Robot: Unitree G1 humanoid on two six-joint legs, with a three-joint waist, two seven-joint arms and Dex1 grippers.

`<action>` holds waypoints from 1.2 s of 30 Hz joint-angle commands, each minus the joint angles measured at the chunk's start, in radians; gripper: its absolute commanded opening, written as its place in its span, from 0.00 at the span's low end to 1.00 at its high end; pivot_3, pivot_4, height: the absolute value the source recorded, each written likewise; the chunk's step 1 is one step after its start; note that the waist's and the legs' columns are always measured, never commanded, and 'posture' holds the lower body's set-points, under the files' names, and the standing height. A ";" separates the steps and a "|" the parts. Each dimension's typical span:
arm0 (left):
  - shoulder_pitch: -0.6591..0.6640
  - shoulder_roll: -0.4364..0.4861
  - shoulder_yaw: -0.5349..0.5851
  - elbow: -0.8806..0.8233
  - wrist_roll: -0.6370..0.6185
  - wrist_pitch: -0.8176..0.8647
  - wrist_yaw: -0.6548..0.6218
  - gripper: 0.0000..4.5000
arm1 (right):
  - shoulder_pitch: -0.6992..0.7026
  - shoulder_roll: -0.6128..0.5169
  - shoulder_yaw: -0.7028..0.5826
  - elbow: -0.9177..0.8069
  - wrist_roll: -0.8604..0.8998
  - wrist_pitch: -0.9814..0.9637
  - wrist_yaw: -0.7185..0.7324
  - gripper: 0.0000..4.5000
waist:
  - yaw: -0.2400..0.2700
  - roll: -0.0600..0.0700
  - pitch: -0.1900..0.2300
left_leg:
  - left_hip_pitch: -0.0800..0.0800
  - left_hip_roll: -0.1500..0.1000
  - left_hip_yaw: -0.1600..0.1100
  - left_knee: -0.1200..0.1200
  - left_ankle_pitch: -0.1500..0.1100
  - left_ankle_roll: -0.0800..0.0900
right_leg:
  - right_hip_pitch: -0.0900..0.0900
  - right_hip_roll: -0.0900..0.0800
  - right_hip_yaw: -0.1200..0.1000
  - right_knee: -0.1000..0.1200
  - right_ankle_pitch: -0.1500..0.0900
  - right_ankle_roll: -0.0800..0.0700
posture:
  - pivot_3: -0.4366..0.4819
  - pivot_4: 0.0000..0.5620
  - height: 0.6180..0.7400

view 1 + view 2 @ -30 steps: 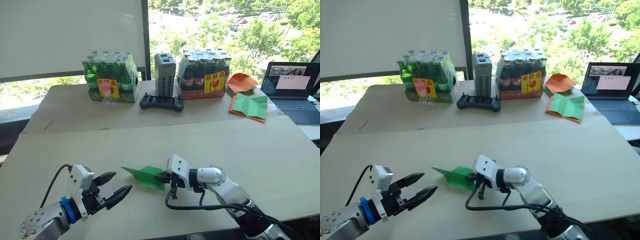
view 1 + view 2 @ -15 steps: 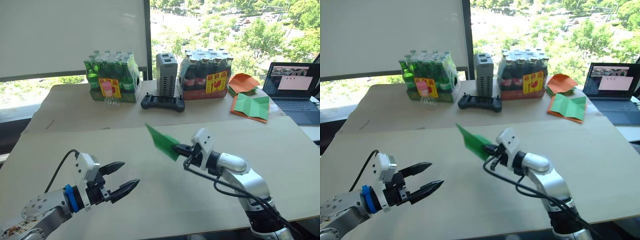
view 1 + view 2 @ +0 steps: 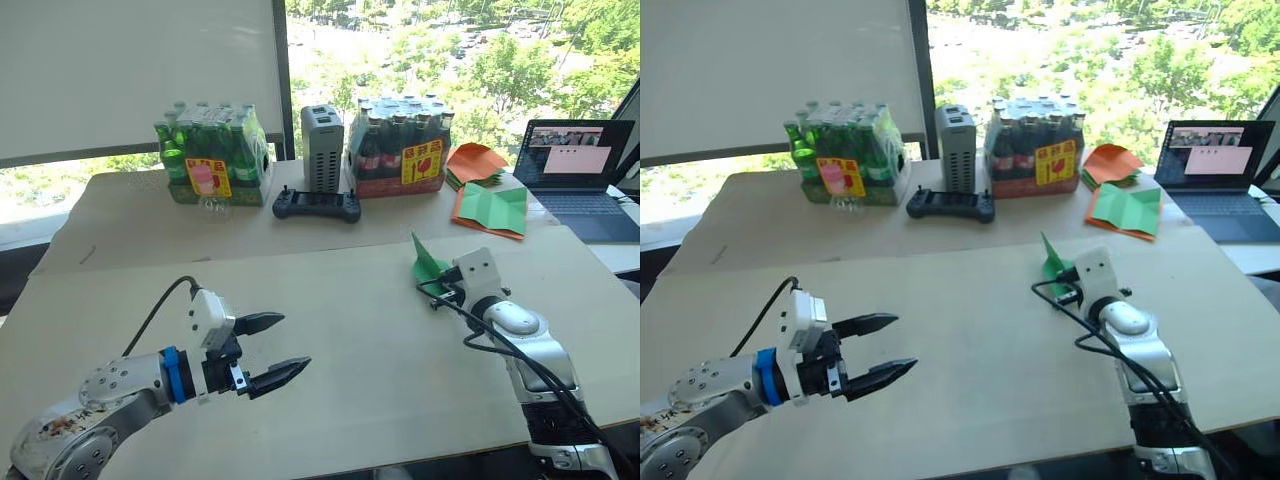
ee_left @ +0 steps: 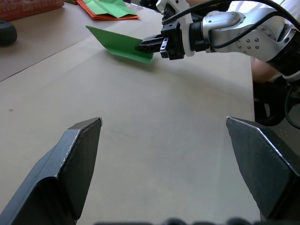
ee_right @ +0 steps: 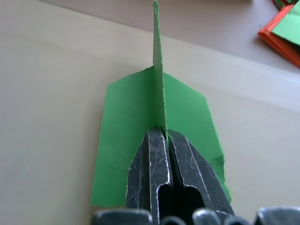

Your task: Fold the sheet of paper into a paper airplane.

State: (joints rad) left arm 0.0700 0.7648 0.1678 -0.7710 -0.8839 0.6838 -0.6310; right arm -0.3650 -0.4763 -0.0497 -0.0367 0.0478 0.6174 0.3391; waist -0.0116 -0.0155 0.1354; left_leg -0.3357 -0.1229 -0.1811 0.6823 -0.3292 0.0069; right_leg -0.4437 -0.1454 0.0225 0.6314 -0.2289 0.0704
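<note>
Pinching the paper airplane point(image 3: 429, 264) by its folded keel, the right gripper point(image 3: 441, 288) is holding the bright green wedge just above the near table point(image 3: 360, 330), toward that table's far right side. Its two black fingers are pressing flat together on the center fold, so the wing flaps are spreading to either side of the crease, as the right wrist view shows, while the point is aiming away from the robot. That grip on the spine looks chosen to keep the folds from springing apart. The left gripper point(image 3: 268, 348) is hovering empty over the near left of the table, its fingers spread wide and pointing toward the airplane, well apart from it.

Bare tabletop is lying between the two grippers, leaving plenty of room to set the airplane down or bring the arms together. The table's right edge is running near the right arm. On the farther table, two shrink-wrapped packs of bottles point(image 3: 210, 152), a black game controller point(image 3: 317, 205) and a stack of orange papers point(image 3: 478, 162) beside a green sheet edged with orange point(image 3: 492, 209) are sitting well clear. A laptop point(image 3: 580, 167) is standing open at far right.
</note>
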 commanded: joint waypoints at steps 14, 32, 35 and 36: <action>0.024 -0.030 0.032 0.004 0.029 -0.036 0.023 1.00 | -0.042 0.036 -0.119 -0.154 0.136 -0.012 0.020 0.82 | 0.000 0.000 0.000 | 0.000 0.000 0.001 0.000 0.000 0.001 | -0.001 0.000 0.001 0.000 0.000 0.001 | 0.48 0.27 0.80; 0.180 -0.299 0.185 0.293 0.388 -0.344 0.228 1.00 | 0.211 0.036 0.088 -0.249 0.204 -0.314 0.310 1.00 | 0.022 0.000 0.000 | 0.002 0.000 0.002 0.004 -0.002 0.003 | 0.003 0.001 0.001 -0.002 0.003 0.002 | 0.48 0.27 0.80; 0.173 -0.313 0.189 0.295 0.391 -0.356 0.225 1.00 | 0.214 0.051 0.091 -0.224 0.200 -0.341 0.308 1.00 | 0.022 0.000 0.000 | 0.001 0.000 0.002 0.004 -0.002 0.003 | 0.002 0.001 0.001 -0.001 0.003 0.002 | 0.48 0.27 0.80; 0.171 -0.315 0.189 0.295 0.392 -0.357 0.225 1.00 | 0.214 0.054 0.091 -0.220 0.200 -0.345 0.307 1.00 | 0.022 0.000 0.000 | 0.001 0.000 0.002 0.004 -0.002 0.003 | 0.002 0.001 0.001 -0.002 0.003 0.002 | 0.48 0.27 0.80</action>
State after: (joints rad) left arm 0.2493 0.4508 0.3385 -0.4540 -0.4955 0.3521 -0.4057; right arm -0.1401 -0.4272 0.0480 -0.2309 0.2451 0.3147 0.6473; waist 0.0106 -0.0159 0.1352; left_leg -0.3345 -0.1231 -0.1792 0.6864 -0.3310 0.0096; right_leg -0.4418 -0.1448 0.0238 0.6298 -0.2257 0.0726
